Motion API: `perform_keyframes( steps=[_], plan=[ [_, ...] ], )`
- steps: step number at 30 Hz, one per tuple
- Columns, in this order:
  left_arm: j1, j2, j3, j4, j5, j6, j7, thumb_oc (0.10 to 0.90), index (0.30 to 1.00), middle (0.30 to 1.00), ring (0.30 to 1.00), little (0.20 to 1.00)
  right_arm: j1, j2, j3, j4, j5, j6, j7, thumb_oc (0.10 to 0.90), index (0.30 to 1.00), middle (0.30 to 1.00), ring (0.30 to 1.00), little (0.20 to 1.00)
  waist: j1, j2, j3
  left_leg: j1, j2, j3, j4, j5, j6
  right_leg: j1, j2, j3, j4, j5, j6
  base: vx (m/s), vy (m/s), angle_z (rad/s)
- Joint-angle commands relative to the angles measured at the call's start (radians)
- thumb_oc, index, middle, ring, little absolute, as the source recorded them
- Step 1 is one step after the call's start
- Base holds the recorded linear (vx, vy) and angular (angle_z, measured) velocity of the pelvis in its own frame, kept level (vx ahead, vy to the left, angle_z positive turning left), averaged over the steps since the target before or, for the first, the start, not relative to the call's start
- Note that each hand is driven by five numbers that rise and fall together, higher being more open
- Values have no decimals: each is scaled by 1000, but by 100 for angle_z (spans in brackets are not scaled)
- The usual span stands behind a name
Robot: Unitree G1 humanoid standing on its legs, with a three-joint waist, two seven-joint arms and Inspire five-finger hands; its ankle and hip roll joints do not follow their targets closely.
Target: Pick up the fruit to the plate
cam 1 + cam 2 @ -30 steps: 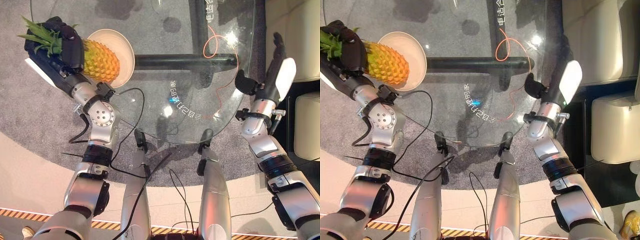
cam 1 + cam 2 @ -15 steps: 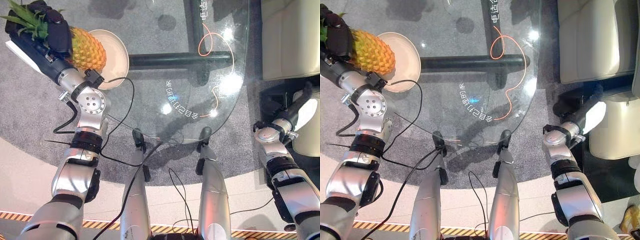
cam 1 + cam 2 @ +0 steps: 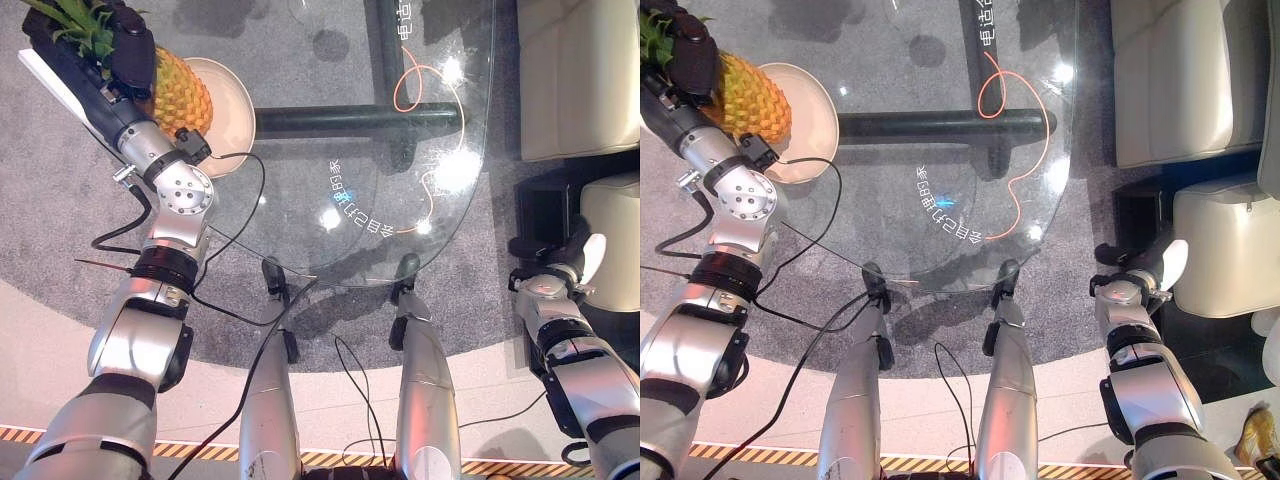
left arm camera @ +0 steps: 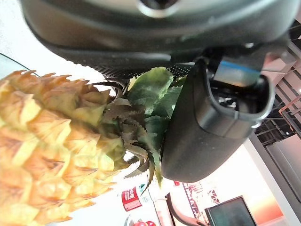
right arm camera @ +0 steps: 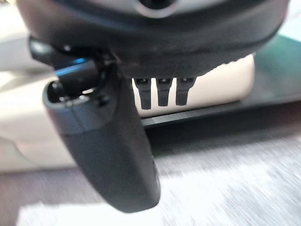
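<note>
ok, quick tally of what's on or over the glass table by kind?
Pineapple: 1, held in the left hand, over the plate's edge
Plate: 1, cream
Cord: 1, orange, looped on the glass table
Total: 3

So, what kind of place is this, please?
Probably a lounge or showroom: a round glass table on grey carpet, with cream cushioned seats beside it.

An orange cord (image 3: 425,130) snakes across the right part of the glass table (image 3: 330,150); the plate (image 3: 228,100) takes its far left, and cream seats (image 3: 1185,80) crowd the right.
</note>
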Motion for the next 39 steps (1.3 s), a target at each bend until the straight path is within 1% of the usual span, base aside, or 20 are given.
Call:
perform_keyframes(
  steps=[1, 3, 7, 9, 13, 17, 26, 39],
  plan=[
    [-178, 110, 18, 14, 52, -33, 20, 100, 300, 300, 300, 200, 11, 0, 28, 43, 24, 46, 142, 800, 900, 900, 900, 900, 22, -31, -26, -38, 50, -43, 113, -90, -46, 18, -19, -38, -36, 8, 20, 0, 0, 0],
    [-188, 115, 12, 43, 30, -29, 0, 100, 300, 300, 300, 200, 17, 11, 43, 55, 22, 51, 198, 800, 900, 900, 900, 900, 21, -35, -26, -34, 52, -44, 114, -90, -47, 22, -19, -38, -32, 7, 19, 0, 0, 0],
    [-192, 108, 7, 71, 37, -26, -9, 100, 300, 300, 300, 200, 16, 26, 66, 58, 25, 53, 240, 800, 900, 900, 900, 900, 17, -40, -26, -37, 53, -45, 114, -87, -49, 16, -13, -33, -31, 6, 17, 0, 0, 0],
    [-196, 106, 8, 83, 41, -24, -14, 100, 300, 300, 300, 200, 13, 32, 72, 56, 16, 69, 262, 800, 900, 900, 900, 900, 15, -42, -26, -40, 53, -46, 116, -87, -49, 12, -11, -30, -28, 5, 16, 0, 0, 0],
    [-209, 108, 9, 107, 45, -14, -32, 100, 300, 300, 300, 200, 5, 36, 90, 65, 16, 130, 367, 800, 900, 900, 900, 900, 15, -45, -26, -43, 52, -46, 118, -88, -51, 9, -9, -30, -27, 3, 15, 0, 0, 0],
    [-219, 115, 1, 121, 61, 1, -49, 100, 300, 300, 300, 200, 9, 42, 111, 74, 15, 161, 443, 800, 900, 900, 900, 900, 18, -50, -26, -46, 52, -51, 123, -88, -52, 9, -8, -31, -24, 1, 13, 0, 0, 0],
    [-231, 121, -11, 132, 77, 21, -65, 100, 300, 300, 300, 200, 11, 53, 127, 72, 15, 162, 458, 800, 900, 900, 900, 900, 17, -56, -26, -54, 51, -56, 129, -89, -51, 1, -1, -27, -17, -1, 12, 0, 0, 0],
    [-259, 124, -30, 149, 83, 18, -62, 100, 300, 300, 300, 200, 2, 38, 130, 67, 5, 171, 469, 800, 900, 900, 900, 900, 5, -57, -26, -79, 47, -58, 141, -92, -51, -25, 6, -16, -16, 2, 9, 0, 0, 0]
  ],
)
